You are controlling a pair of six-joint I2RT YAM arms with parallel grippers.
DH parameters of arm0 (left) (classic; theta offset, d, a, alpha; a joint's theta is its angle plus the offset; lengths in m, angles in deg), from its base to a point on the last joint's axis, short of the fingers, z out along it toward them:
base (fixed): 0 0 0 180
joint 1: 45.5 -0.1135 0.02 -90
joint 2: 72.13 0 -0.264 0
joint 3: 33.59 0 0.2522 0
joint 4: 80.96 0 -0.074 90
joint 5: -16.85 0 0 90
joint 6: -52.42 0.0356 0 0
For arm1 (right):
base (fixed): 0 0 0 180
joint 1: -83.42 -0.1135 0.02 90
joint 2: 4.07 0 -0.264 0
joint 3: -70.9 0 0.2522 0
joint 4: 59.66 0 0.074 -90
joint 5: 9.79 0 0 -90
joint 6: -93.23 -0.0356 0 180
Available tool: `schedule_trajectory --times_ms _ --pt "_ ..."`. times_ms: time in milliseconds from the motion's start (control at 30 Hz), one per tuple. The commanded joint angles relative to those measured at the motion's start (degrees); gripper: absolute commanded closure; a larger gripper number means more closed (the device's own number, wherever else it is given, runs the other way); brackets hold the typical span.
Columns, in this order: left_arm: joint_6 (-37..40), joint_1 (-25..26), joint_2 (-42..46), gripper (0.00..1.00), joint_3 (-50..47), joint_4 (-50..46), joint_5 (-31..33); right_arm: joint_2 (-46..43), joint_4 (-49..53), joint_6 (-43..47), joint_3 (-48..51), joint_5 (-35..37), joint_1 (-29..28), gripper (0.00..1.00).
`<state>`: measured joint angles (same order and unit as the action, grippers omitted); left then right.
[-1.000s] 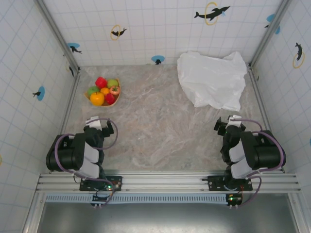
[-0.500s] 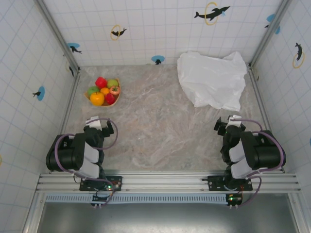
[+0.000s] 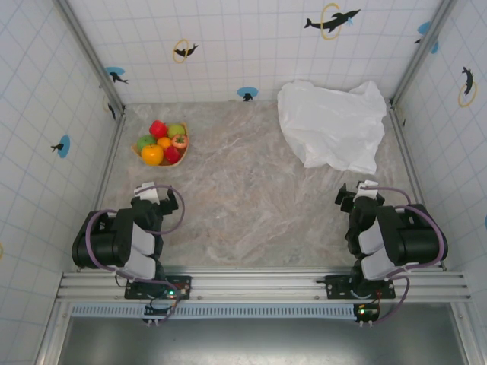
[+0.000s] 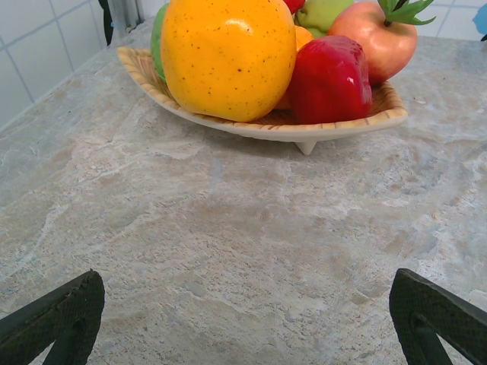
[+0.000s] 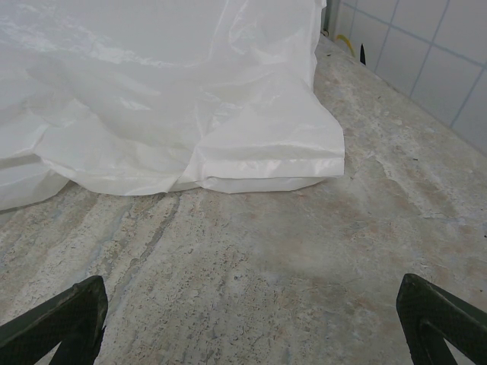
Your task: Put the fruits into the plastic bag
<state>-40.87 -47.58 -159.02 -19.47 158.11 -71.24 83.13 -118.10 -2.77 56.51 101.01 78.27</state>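
Nothing has moved: both arms sit folded at the near edge. The left claw (image 4: 245, 312) and right claw (image 5: 251, 312) are spread wide, empty. Glossy red, green, orange and yellow toy fruits (image 3: 162, 142) are heaped in a tan woven tray (image 4: 342, 125) far left. The crinkly translucent white plastic bag (image 3: 332, 125) lies rumpled far right on the marbled bench (image 3: 243, 205). Pick 1 top fruit first, squarely, so the pile holds.
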Motion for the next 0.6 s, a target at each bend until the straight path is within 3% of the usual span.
schedule_trajectory --times_ms 0,67,133,200,300,433,567 --pt "-1.11 -0.43 0.43 0.02 -0.44 0.58 -0.95 -1.39 -2.65 0.05 2.43 1.89 -0.43 0.0" --pt "-1.28 -0.44 2.12 0.02 -0.66 -0.09 -0.33 -3.91 -1.71 2.1 2.97 0.8 -1.43 0.0" --pt "-2.21 -0.46 6.33 0.02 -0.73 -3.14 2.01 -7.77 0.96 4.11 2.4 5.08 -3.84 0.0" --pt "-3.97 -0.45 12.21 0.02 -0.32 -8.92 6.6 -13.81 12.39 2.68 -0.75 7.77 -4.61 0.0" --pt "-13.3 -0.44 20.84 0.02 1.41 -18.27 14.56 -21.55 17.77 -1.21 -2.69 9.52 -3.95 0.0" --pt "-23.58 -0.46 30.52 0.02 7.36 -34.49 13.99 -30.62 30.75 -2.75 -9.63 10.06 -3.8 0.0" --pt "-35.56 -0.44 34.6 0.02 18.65 -53.78 10.43 -36.58 38.8 -3.86 -14.49 6.89 -3.73 0.0"
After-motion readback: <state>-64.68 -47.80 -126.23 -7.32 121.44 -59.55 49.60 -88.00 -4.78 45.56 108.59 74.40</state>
